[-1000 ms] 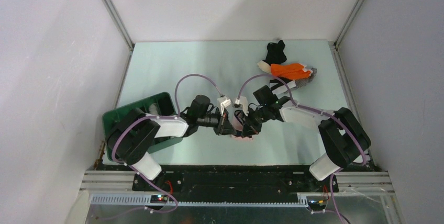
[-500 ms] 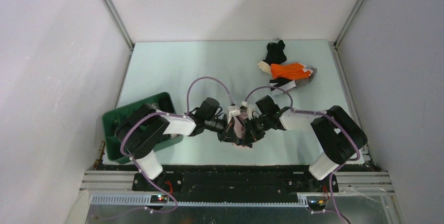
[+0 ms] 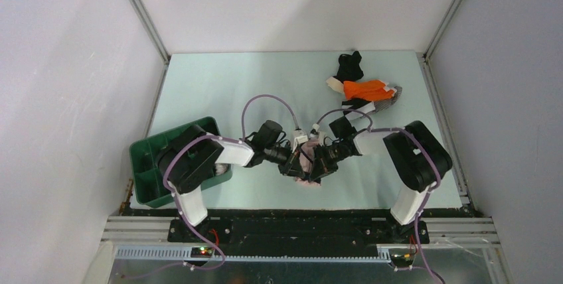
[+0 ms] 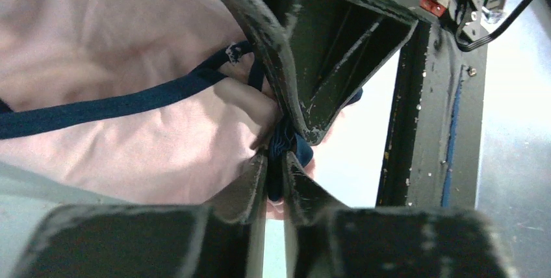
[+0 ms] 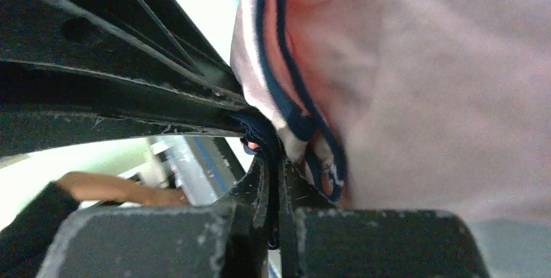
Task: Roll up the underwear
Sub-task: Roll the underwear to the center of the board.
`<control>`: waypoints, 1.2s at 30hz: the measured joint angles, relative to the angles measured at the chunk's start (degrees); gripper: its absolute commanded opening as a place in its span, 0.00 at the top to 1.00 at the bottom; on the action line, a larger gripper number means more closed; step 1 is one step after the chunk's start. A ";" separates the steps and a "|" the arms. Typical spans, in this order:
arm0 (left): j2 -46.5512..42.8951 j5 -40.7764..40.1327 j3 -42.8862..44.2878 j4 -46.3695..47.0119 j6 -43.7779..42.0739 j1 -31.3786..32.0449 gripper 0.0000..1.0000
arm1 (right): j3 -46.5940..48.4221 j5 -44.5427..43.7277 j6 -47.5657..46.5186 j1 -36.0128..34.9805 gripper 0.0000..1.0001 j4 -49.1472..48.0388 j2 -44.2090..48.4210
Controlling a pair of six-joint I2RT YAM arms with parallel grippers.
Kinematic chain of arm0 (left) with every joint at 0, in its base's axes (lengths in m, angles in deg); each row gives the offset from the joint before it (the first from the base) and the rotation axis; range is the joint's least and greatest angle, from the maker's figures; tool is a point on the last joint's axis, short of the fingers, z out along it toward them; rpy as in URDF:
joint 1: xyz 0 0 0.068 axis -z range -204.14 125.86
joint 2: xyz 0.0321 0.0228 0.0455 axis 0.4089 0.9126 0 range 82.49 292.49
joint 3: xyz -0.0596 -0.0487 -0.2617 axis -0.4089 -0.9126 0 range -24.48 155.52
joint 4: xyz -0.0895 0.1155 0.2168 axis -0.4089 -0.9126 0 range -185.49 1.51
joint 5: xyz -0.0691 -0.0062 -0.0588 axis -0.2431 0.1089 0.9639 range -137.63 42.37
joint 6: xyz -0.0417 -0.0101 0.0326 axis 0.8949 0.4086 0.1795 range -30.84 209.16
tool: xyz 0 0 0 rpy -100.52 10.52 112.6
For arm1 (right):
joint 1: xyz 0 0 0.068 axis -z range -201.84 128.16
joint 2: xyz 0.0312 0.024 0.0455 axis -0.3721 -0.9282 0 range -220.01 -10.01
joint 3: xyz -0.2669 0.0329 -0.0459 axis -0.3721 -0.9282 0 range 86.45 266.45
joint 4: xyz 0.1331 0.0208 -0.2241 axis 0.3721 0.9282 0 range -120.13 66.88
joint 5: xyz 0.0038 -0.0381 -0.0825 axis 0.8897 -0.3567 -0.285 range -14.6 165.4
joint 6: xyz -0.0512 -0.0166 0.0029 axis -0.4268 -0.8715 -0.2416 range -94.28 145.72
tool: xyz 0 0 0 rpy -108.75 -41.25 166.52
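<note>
Left tool [image 4: 274, 161] is clenched on the pink underwear [image 4: 130, 141]: in its wrist view the two fingertips stand almost together with a fold of the navy band [image 4: 97, 106] pinched between them. Right tool [image 5: 276, 161] is clenched as well, its fingertips pressed tight on the same navy band [image 5: 286, 106] where the pink cloth bunches up.

From above, the left tool [image 3: 295, 164] and right tool [image 3: 320, 163] meet tip to tip, the left reaching in from 9 o'clock and the right from 3 o'clock. The pink underwear [image 3: 307, 180] sits between and just under them, a small gathered bundle on the worktop [image 3: 219, 91] toward 6 o'clock of its middle, near the front edge. Most of it is hidden by the two tools, so how far it is rolled cannot be told.

Well apart, at about 1 o'clock, lies a small heap of more garments: orange underwear [image 3: 365, 89] with black underwear [image 3: 348, 66] just behind it, touching. At about 8 o'clock a green tray [image 3: 143, 164] stands at the worktop's left edge, partly covered by the left arm.
</note>
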 measured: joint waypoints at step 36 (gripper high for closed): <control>-16.59 -32.00 -23.39 19.56 -66.66 17.31 0.67 | 24.57 12.79 -10.40 0.24 1.00 22.67 -22.43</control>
